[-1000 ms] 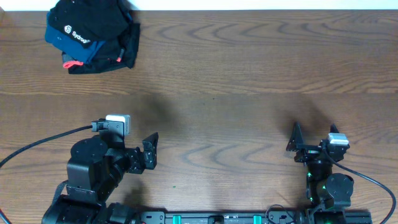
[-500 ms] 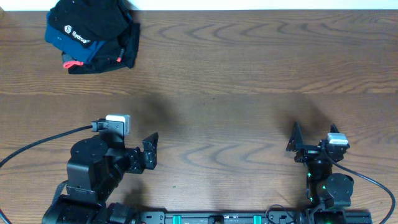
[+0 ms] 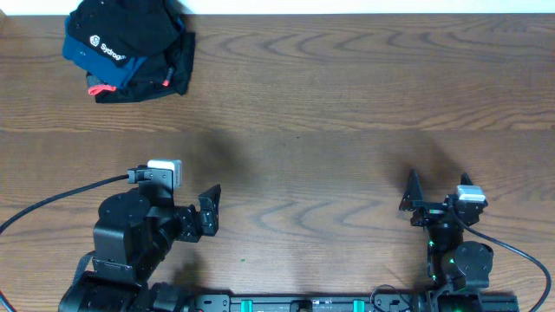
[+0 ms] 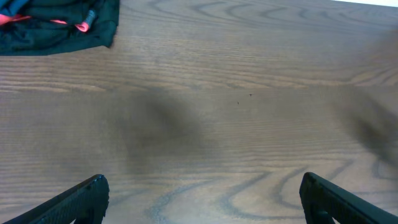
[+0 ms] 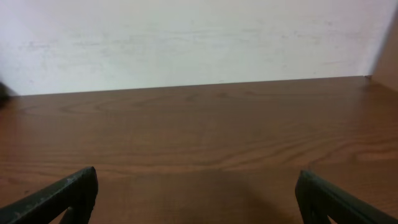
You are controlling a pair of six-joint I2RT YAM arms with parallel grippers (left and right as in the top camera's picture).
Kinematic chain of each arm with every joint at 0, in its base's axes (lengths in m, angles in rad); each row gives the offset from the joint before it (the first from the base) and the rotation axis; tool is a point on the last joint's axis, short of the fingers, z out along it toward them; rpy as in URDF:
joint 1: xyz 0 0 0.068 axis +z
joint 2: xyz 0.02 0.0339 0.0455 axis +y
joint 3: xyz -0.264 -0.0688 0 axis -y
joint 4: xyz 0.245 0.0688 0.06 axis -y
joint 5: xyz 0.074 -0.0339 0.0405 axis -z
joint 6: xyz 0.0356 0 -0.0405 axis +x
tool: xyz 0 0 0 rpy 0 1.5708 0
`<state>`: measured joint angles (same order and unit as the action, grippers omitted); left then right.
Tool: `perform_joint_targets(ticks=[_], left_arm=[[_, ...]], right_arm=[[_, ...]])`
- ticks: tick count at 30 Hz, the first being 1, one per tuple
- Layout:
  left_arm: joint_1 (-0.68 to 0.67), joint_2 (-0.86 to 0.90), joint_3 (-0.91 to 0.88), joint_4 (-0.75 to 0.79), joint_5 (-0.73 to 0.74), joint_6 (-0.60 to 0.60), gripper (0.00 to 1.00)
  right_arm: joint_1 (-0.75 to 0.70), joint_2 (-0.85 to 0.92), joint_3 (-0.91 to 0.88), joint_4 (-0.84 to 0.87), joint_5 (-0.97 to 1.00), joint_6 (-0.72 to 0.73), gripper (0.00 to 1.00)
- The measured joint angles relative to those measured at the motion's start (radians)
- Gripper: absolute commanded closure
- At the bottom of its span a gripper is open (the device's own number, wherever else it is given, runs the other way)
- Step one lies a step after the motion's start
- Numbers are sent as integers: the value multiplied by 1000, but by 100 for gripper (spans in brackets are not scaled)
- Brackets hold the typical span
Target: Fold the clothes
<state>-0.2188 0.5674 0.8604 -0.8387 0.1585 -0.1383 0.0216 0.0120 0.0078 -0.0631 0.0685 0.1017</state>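
A wide table (image 3: 329, 87) of dark brown wood, marked with long wavy grain lines, fills the scene. Its far edge is met by a plain white wall (image 5: 199, 37), faintly scuffed. The surface is evenly lit from above, and soft blurred shadows (image 4: 161, 124) are cast across its near half.

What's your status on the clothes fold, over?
Left gripper and right gripper open, empty, raised on the near side. Black garment bunched at the far left corner, untouched. Blue garment piled with it.
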Motion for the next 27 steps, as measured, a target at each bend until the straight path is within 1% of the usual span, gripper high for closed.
perform_joint_targets(ticks=[10,16,20,24,27], left_arm=[[0,0,0,-2,0,0,2],[0,-4,-2,-36,0,0,2],[15,-54,-42,-30,0,1,2],[43,-137,-135,38,0,5,2],[78,-208,-235,190,24,35,2]], right_arm=[[0,0,0,0,0,0,1],[0,0,0,0,0,0,1],[0,0,0,0,0,0,1],[0,0,0,0,0,0,1],[0,0,0,0,0,0,1]])
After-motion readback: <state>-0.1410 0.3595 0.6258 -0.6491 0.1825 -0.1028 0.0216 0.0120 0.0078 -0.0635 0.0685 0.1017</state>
